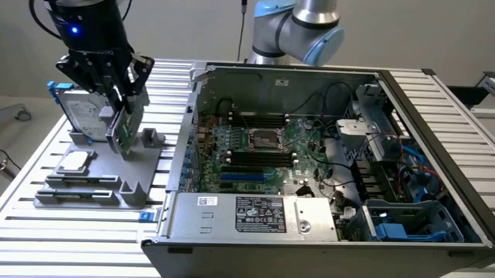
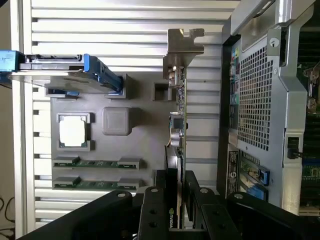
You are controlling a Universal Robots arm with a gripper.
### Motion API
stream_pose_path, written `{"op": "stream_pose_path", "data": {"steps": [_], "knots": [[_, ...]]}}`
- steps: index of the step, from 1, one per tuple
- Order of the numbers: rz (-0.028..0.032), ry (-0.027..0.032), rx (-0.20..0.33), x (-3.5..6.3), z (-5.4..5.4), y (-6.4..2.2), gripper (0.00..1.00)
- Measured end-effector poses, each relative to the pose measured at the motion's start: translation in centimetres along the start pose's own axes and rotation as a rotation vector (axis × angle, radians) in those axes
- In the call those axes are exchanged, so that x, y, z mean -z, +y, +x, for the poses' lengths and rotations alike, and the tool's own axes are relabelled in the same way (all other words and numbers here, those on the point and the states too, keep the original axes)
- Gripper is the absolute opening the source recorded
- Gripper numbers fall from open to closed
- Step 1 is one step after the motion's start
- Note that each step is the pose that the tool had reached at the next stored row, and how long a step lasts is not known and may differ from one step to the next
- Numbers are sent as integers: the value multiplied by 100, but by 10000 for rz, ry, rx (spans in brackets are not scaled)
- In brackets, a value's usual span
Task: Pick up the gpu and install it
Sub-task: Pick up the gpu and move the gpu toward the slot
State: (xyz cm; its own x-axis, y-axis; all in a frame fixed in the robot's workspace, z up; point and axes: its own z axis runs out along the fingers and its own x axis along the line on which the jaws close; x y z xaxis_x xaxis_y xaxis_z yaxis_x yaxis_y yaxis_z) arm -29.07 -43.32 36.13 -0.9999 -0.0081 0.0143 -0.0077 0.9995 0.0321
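Note:
The gpu [image 1: 124,127], a thin card with a green board and a silver bracket, hangs slightly tilted over the grey holder tray [image 1: 97,185] at the exterior view's left. My gripper [image 1: 124,99] is shut on its upper edge. In the wrist view the gpu [image 2: 176,132] is seen edge-on, with my gripper [image 2: 176,212] clamped on its black shroud and the bracket at the far end. Whether the card's lower edge still touches the tray I cannot tell. The open computer case [image 1: 185,145] lies at the exterior view's right of the tray, its motherboard [image 1: 263,150] exposed.
On the tray stand a silver hard drive in a blue frame [image 1: 77,113], a square processor chip [image 1: 75,161] and two memory sticks [image 2: 95,163]. The case's perforated rear wall [image 2: 255,100] rises close beside the card. A power supply [image 1: 255,214] fills the case's near end.

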Motion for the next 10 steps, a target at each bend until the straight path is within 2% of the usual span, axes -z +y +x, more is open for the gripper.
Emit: {"op": "stream_pose_path", "data": {"steps": [3,10], "knots": [[-45,-1,0,95,-81,-17,27],[-79,1,1,388,-370,-49,27]]}}
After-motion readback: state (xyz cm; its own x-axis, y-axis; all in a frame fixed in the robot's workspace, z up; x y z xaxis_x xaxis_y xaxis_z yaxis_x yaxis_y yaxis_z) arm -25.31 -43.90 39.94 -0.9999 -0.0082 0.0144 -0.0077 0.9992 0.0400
